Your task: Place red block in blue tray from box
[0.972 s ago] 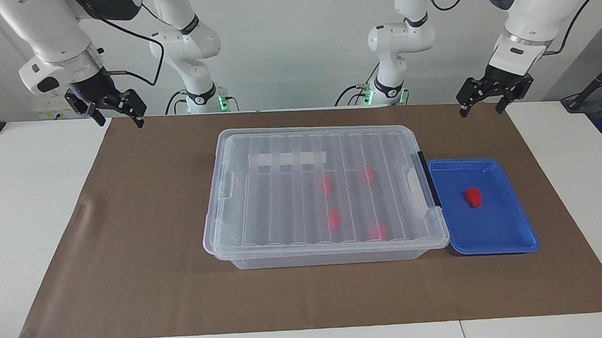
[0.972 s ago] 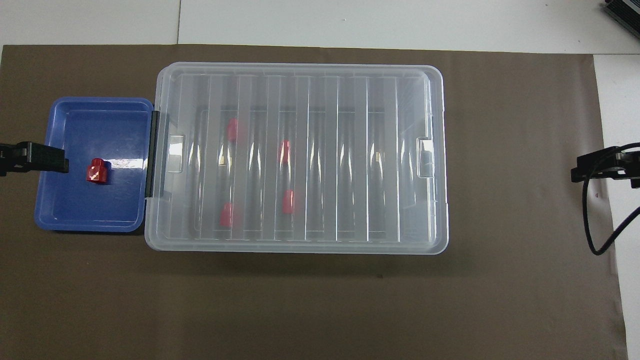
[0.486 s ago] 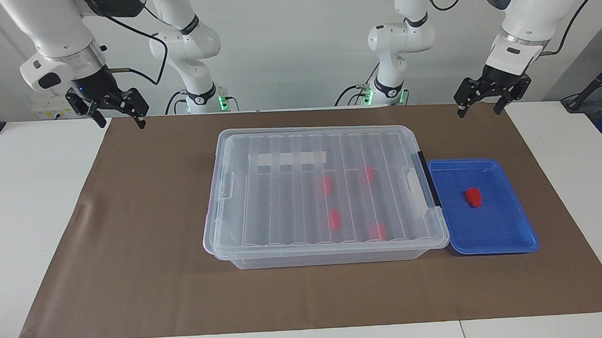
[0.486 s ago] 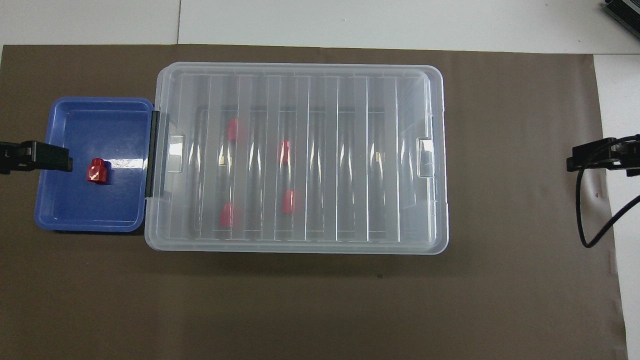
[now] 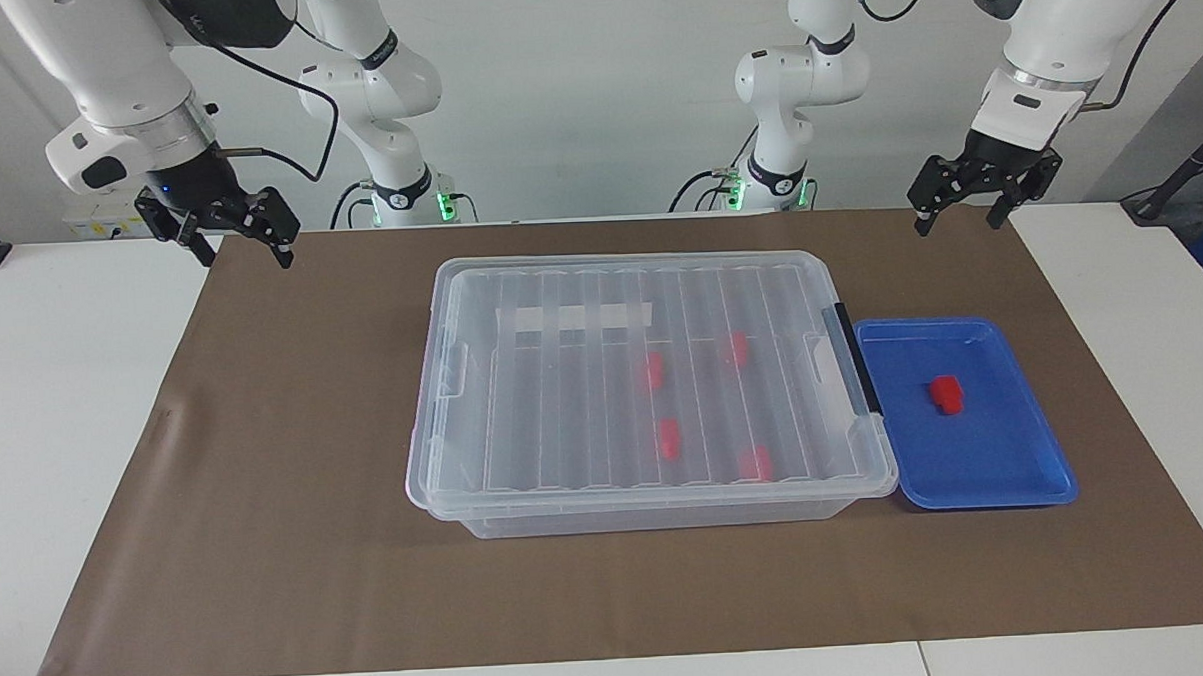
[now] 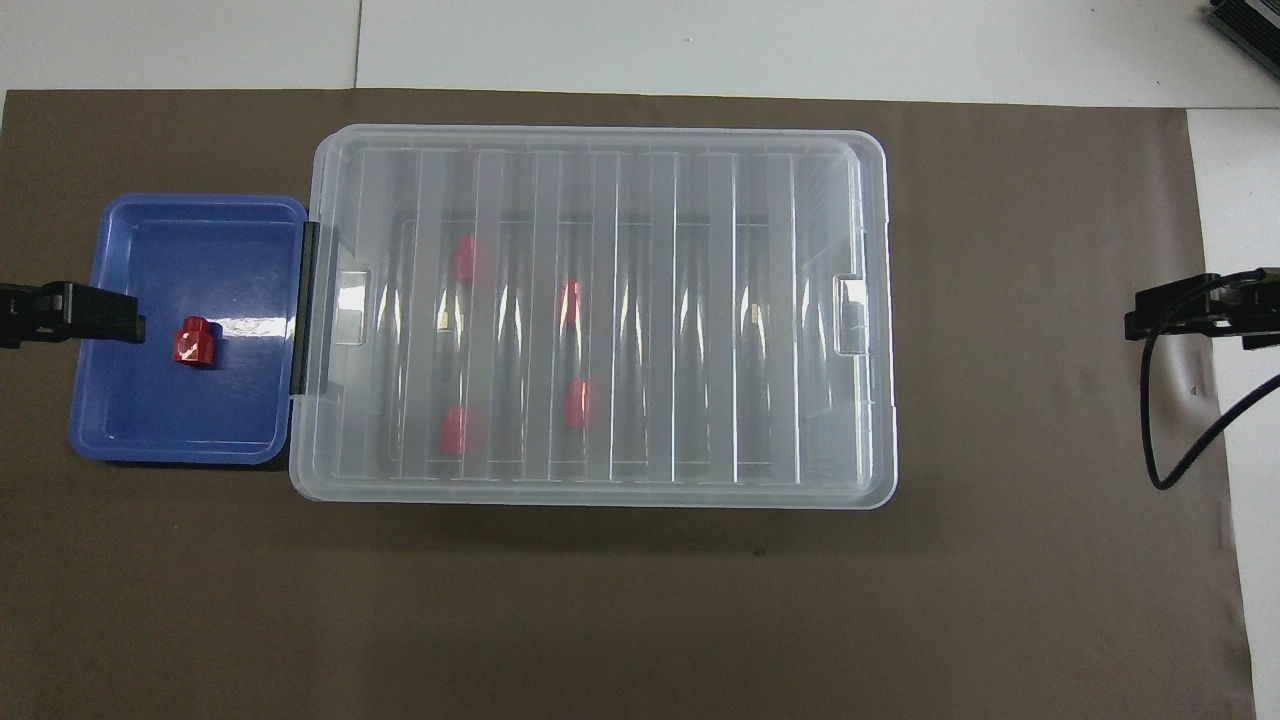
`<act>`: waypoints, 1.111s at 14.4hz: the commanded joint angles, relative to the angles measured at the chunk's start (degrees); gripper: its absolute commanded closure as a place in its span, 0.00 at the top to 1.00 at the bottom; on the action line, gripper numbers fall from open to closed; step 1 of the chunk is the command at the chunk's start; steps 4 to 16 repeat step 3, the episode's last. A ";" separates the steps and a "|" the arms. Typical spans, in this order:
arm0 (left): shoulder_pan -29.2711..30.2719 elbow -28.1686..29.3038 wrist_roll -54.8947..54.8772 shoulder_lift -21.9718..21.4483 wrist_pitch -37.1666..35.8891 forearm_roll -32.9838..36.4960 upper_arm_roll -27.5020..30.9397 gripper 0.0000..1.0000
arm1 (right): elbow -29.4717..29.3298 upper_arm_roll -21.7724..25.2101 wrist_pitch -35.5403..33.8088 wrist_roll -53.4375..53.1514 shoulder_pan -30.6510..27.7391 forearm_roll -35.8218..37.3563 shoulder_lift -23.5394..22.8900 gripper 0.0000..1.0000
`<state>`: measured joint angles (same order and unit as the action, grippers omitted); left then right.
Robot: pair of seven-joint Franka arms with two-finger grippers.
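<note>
The clear box [image 5: 564,399] stands mid-table with its ribbed lid on; several red blocks [image 5: 669,439] show through the lid, also in the overhead view [image 6: 575,403]. The blue tray [image 5: 996,454] lies against the box's black clip handle [image 5: 857,359], toward the left arm's end. One red block [image 5: 946,394] lies in the tray, apart from both grippers; it also shows in the overhead view [image 6: 192,341]. My left gripper [image 5: 959,223] hangs open and empty, high over the mat's edge. My right gripper [image 5: 246,258] hangs open and empty, high over the mat's other end.
A brown mat [image 5: 296,469] covers the table, with white tabletop [image 5: 63,397] around it. A black cable [image 6: 1165,440] hangs from the right arm. In the overhead view the left gripper [image 6: 100,313] overlaps the tray's rim [image 6: 85,400]; the right gripper [image 6: 1170,310] is over the mat's edge.
The right gripper has shifted a little toward the box. The left gripper has barely moved. The box, tray and blocks have not moved.
</note>
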<state>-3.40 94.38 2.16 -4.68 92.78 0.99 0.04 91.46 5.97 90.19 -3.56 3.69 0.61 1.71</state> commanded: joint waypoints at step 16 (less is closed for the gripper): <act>-0.81 0.01 0.30 -0.50 0.74 -0.29 0.67 1.00 | 1.44 -0.70 0.24 1.01 -0.26 -0.96 1.10 1.00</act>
